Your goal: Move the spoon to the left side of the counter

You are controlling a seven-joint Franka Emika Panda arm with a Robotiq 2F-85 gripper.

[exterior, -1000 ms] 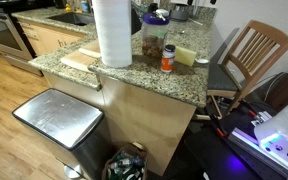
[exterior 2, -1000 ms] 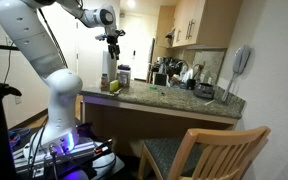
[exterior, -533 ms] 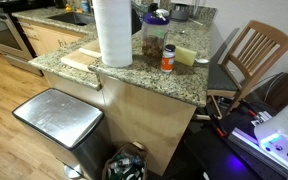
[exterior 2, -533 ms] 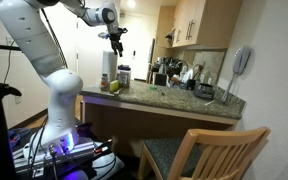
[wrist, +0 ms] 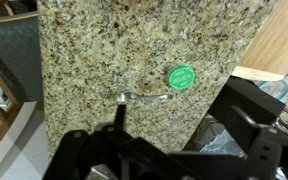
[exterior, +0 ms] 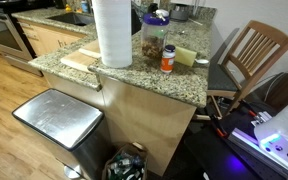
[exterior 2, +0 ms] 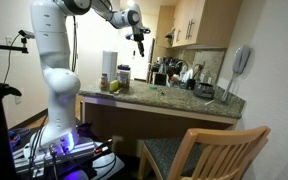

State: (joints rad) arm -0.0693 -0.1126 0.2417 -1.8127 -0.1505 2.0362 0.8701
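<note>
wrist view shows the small shiny metal spoon [wrist: 144, 98] flat on the speckled granite counter [wrist: 84, 50], midway between its long edges, below the black gripper [wrist: 179, 135] with jaws spread wide; it looks light, hard and slippery, so pinching across its thin handle seems best.

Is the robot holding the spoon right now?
No, the spoon lies flat on the counter beside a green lid, and the gripper hangs up in the air above it.

Wood floor [exterior: 9, 85], wooden chair [exterior: 255, 50].
</note>
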